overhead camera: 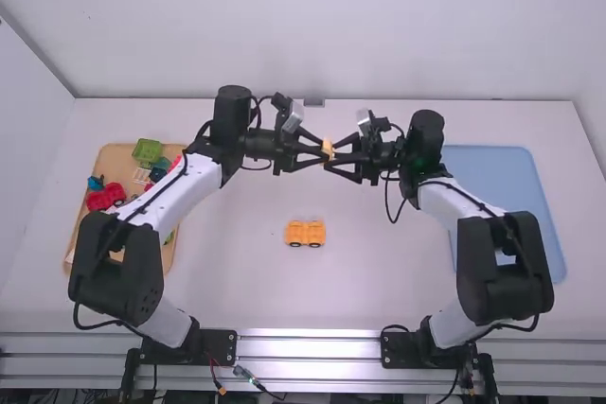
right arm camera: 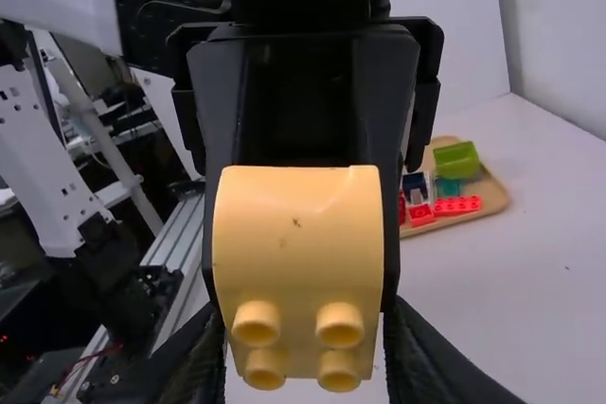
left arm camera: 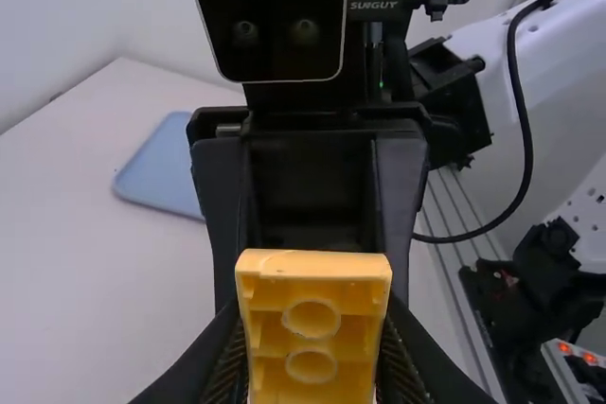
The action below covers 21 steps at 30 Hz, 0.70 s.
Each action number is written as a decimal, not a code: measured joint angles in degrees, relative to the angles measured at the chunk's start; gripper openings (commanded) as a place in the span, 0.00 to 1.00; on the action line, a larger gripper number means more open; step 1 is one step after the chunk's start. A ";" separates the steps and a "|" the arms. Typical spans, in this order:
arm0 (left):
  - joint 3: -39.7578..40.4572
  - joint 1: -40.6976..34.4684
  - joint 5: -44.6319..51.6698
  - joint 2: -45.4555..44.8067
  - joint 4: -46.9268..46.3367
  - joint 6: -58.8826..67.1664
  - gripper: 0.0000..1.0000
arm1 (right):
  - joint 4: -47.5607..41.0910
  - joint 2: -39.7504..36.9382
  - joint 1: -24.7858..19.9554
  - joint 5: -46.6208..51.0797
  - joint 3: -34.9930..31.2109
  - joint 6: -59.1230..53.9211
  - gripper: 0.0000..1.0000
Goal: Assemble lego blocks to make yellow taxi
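The left gripper (overhead camera: 322, 150) from nine o'clock is clamped and the right gripper (overhead camera: 333, 155) from three still closing on the yellow block (overhead camera: 328, 148), above the table (overhead camera: 379, 276); its studs show in the right wrist view. The orange wheeled piece (overhead camera: 305, 232) sits between six and seven o'clock of it.

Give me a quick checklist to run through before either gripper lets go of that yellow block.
1. Left gripper closed on the yellow block: ok, a finger on each side.
2. Right gripper closed on it too: not ok, it is still closing.
3. Grip firm enough for one gripper to hold it alone: cannot tell.
4. Block ready to press down: not ok, it is in midair with its studs facing the right wrist camera, not up.
5. Wheeled base in place: ok, on the table between the arms.
6. Block seated on that base: not ok, they are apart.
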 measured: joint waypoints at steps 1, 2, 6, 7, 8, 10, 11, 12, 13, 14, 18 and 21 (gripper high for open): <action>0.00 -0.02 0.04 0.00 0.00 0.02 0.02 | 0.00 0.00 0.00 0.00 -0.02 0.02 0.38; 0.00 -0.02 0.11 0.00 0.02 0.04 0.02 | -0.02 0.00 0.00 0.02 -0.02 0.04 0.38; -0.02 -0.02 -0.02 0.00 0.70 0.00 0.02 | -0.13 0.02 0.07 0.02 -0.02 -0.02 0.32; 0.00 -0.02 -0.04 0.00 0.76 -0.17 0.02 | -0.15 0.00 0.04 0.02 -0.02 -0.11 0.31; 0.00 -0.02 -0.11 0.00 0.76 -0.42 0.02 | -0.11 0.02 0.04 0.07 0.00 -0.33 0.29; 0.00 0.00 -0.17 0.00 0.76 -0.63 0.02 | -0.11 0.00 0.04 0.07 -0.02 -0.48 0.28; 0.00 -0.02 -0.17 0.00 0.76 -0.63 0.02 | -0.11 0.00 0.04 0.04 -0.02 -0.50 0.26; 0.00 -0.02 -0.13 0.00 0.76 -0.66 0.02 | -0.13 0.02 0.04 0.04 0.00 -0.46 0.25; 0.00 0.00 -0.02 0.00 0.79 -0.68 0.02 | -0.11 0.00 0.04 0.02 0.00 -0.48 0.24; 0.00 0.00 0.02 0.00 0.79 -0.79 0.02 | -0.11 0.00 0.04 0.00 0.00 -0.48 0.22; 0.00 -0.02 0.02 0.00 0.74 -0.87 0.06 | -0.13 0.02 0.04 0.00 0.00 -0.46 0.15; 0.00 -0.02 0.00 0.00 0.74 -0.87 0.23 | -0.09 0.02 0.04 0.00 -0.02 -0.46 0.12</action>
